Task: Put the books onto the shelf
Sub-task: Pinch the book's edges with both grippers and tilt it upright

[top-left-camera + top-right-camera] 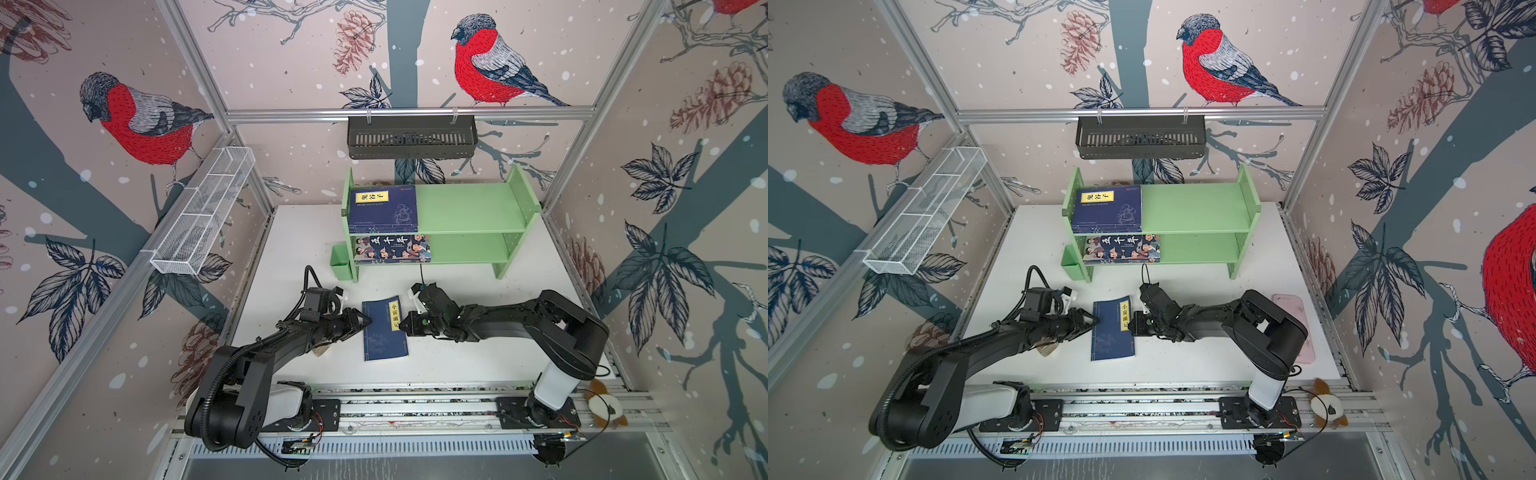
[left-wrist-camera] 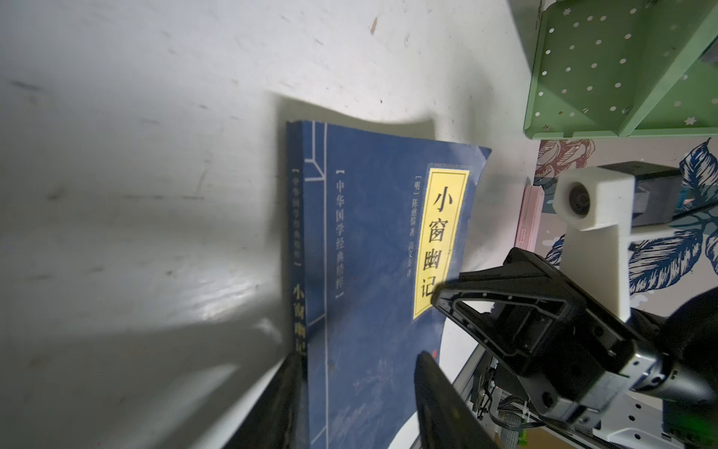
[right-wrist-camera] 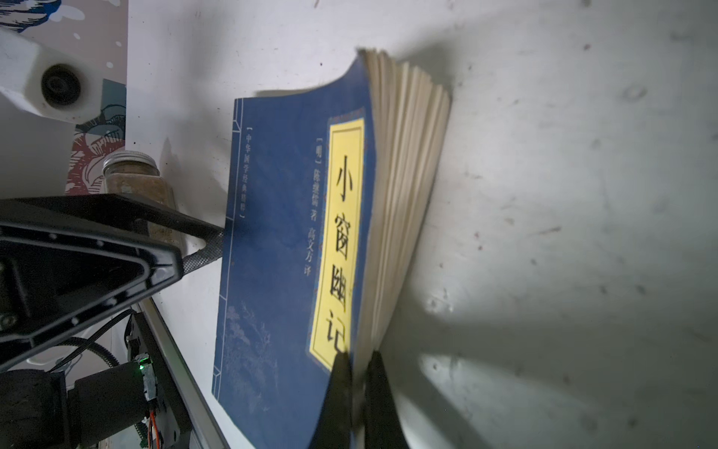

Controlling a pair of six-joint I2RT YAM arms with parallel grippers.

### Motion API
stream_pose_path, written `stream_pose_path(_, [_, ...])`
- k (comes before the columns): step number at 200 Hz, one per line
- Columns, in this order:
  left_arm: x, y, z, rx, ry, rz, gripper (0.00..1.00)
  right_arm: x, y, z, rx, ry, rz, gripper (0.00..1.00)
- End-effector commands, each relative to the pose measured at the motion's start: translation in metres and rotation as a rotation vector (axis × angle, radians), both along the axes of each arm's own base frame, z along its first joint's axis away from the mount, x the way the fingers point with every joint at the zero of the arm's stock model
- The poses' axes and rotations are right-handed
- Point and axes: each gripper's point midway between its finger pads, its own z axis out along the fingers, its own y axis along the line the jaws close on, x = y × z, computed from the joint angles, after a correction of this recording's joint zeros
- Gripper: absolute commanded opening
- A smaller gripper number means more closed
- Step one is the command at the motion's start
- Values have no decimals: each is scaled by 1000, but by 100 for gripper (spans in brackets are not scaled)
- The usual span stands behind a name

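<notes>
A navy book with a yellow label [image 1: 384, 332] [image 1: 1113, 332] lies on the white table between my two grippers. The right gripper [image 1: 404, 326] [image 3: 358, 355] is shut on its fanned page edge, which is lifted a little, as the right wrist view of the book [image 3: 279, 233] shows. At the spine side, my left gripper [image 1: 368, 321] [image 2: 357, 357] is open, one finger beside the spine and one over the cover [image 2: 369, 252]. On the green shelf [image 1: 469, 208] [image 1: 1196, 208] another navy book [image 1: 382, 210] lies flat on the top tier. A cartoon-cover book [image 1: 390, 249] lies on the lower tier.
A small green cup [image 1: 343, 262] hangs on the shelf's left side. The back rail carries a black slotted basket [image 1: 411, 137], and a white wire basket [image 1: 203, 212] hangs on the left wall. Under the left arm stands a jar [image 3: 136, 175]. A pink case [image 1: 1296, 316] lies by the right arm.
</notes>
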Motion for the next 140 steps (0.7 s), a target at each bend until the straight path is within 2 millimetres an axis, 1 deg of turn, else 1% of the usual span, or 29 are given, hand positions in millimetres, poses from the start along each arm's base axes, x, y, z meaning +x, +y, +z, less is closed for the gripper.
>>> stream_pose_path(1, [6,-7,15,-49,-64,-20,53,-1,6,13,61,-26,43,1])
stream_pose_path(16, [6,-6,18,-45,-81,-17,55,-1,4,19,89,-28,43,1])
stream_pose_path(47, [7,0,19,0,-111,1,64,0,1,31,135,-36,56,0])
stream_pose_path(89, [14,9,25,12,-141,38,64,-3,-2,49,209,-47,97,0])
stream_pose_path(113, [16,14,26,65,-171,28,62,-5,-5,60,265,-39,111,0])
stream_pose_path(140, [14,8,29,15,-170,12,63,-6,-7,69,315,-29,123,0])
